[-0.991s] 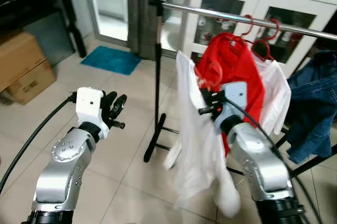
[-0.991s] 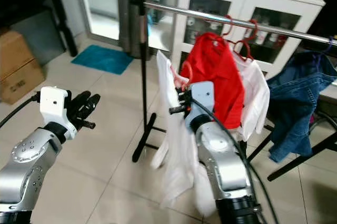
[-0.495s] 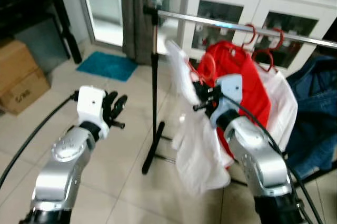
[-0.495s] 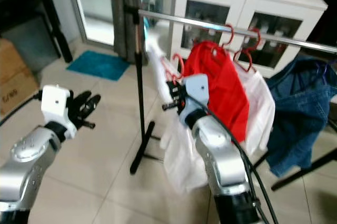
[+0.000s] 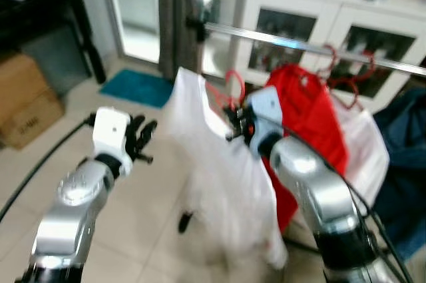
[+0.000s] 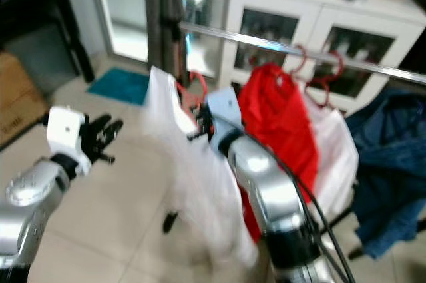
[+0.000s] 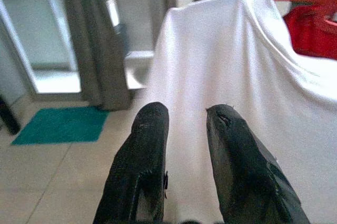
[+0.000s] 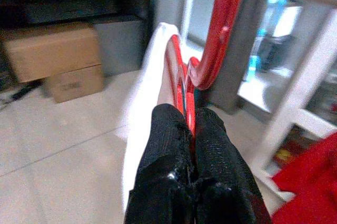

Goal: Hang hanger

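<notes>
Carrying step, hanging not yet done. Right gripper (image 8: 190, 129) clamped tight on the red hanger (image 8: 210, 50), white shirt (image 5: 219, 163) draped over it, held below the rail (image 5: 293, 43) and near its post end, beside the red garment (image 5: 313, 116) already on the rail. Left gripper (image 7: 187, 129) parted a little, holding nothing, well short of the rail. Next, probably: lift the hook above the rail, then lower over it.
</notes>
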Robot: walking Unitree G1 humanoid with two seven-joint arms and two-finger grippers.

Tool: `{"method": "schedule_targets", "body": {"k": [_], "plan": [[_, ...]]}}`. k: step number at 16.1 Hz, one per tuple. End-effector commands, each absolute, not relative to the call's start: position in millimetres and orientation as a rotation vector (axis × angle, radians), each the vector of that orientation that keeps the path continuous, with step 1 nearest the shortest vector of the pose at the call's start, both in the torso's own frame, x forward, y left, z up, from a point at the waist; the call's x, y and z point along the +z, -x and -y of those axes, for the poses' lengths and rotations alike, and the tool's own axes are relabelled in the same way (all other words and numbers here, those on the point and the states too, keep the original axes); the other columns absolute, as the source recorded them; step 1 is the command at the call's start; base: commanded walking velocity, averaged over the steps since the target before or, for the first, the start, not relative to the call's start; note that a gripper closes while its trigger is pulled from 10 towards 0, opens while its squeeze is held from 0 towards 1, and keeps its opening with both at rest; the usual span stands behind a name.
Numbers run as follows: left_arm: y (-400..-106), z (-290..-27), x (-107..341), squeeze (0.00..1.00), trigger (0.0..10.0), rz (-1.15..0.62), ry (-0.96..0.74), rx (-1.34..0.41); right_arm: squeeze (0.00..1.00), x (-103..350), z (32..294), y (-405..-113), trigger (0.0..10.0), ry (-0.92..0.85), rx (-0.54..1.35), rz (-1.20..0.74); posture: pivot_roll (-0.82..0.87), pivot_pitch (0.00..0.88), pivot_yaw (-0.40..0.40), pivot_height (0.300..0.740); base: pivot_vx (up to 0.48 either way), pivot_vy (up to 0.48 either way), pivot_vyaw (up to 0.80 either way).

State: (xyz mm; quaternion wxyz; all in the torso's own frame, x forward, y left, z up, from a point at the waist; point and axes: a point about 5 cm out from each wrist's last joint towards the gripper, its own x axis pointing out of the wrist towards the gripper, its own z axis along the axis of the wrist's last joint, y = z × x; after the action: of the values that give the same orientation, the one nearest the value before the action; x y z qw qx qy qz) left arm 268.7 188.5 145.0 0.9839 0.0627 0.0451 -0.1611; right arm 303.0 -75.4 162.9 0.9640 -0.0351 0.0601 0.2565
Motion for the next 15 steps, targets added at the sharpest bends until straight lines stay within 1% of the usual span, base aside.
{"method": "schedule_targets", "body": {"k": [1,4,5,7,8,9,10,11,12,14,15], "plan": [[-268.8,-181.1,146.3,0.00,10.0,-0.090,-0.136,-0.361,0.00,163.3,86.9,-309.2,10.0,0.068,0.452,-0.131,0.06,0.000,-0.047,0.740,0.356,0.000,0.00],[-268.4,-180.6,146.7,0.00,10.0,-0.094,-0.149,-0.378,0.00,167.3,89.1,-317.5,10.0,0.093,0.425,-0.129,0.07,0.000,-0.048,0.740,0.355,0.000,0.00],[-268.3,-178.7,146.7,0.00,10.0,-0.100,-0.162,-0.405,0.00,166.0,97.2,-325.9,10.0,0.158,0.352,-0.158,0.07,0.000,-0.047,0.740,0.352,0.000,0.00],[-268.3,-176.6,147.0,0.00,10.0,-0.104,-0.168,-0.427,0.00,162.2,109.0,-332.9,10.0,0.238,0.273,-0.204,0.07,0.000,-0.046,0.740,0.351,0.000,0.00],[-268.3,-176.6,147.0,0.00,10.0,-0.104,-0.168,-0.427,0.00,162.2,109.0,-332.9,10.0,0.238,0.273,-0.204,0.07,0.000,-0.046,0.740,0.349,0.000,0.00],[-267.6,-172.8,145.0,0.00,10.0,-0.114,-0.172,-0.454,0.00,157.7,125.5,-335.8,10.0,0.306,0.197,-0.250,0.06,0.000,-0.045,0.740,0.345,0.000,0.00],[-267.4,-169.9,144.0,0.00,10.0,-0.119,-0.174,-0.471,0.00,155.8,133.5,-336.2,10.0,0.358,0.171,-0.265,0.06,0.000,-0.044,0.740,0.330,0.000,0.00],[-267.4,-168.8,143.6,0.00,10.0,-0.121,-0.174,-0.477,0.00,155.0,136.6,-336.3,10.0,0.383,0.164,-0.270,0.06,0.000,-0.044,0.740,0.315,0.000,0.00],[-267.2,-166.7,143.0,0.00,10.0,-0.125,-0.174,-0.492,0.00,152.1,142.9,-334.3,10.0,0.430,0.173,-0.288,0.06,0.000,-0.044,0.740,0.000,0.000,0.00],[-266.9,-165.3,142.7,0.00,10.0,-0.126,-0.164,-0.505,0.00,146.6,148.0,-326.5,10.0,0.420,0.241,-0.325,0.05,0.000,-0.039,0.740,0.000,0.000,0.00],[-267.5,-165.1,141.7,0.00,10.0,-0.133,-0.163,-0.506,0.00,144.4,152.0,-323.6,10.0,0.402,0.246,-0.341,0.05,0.000,-0.037,0.740,0.000,0.000,0.00]]}}
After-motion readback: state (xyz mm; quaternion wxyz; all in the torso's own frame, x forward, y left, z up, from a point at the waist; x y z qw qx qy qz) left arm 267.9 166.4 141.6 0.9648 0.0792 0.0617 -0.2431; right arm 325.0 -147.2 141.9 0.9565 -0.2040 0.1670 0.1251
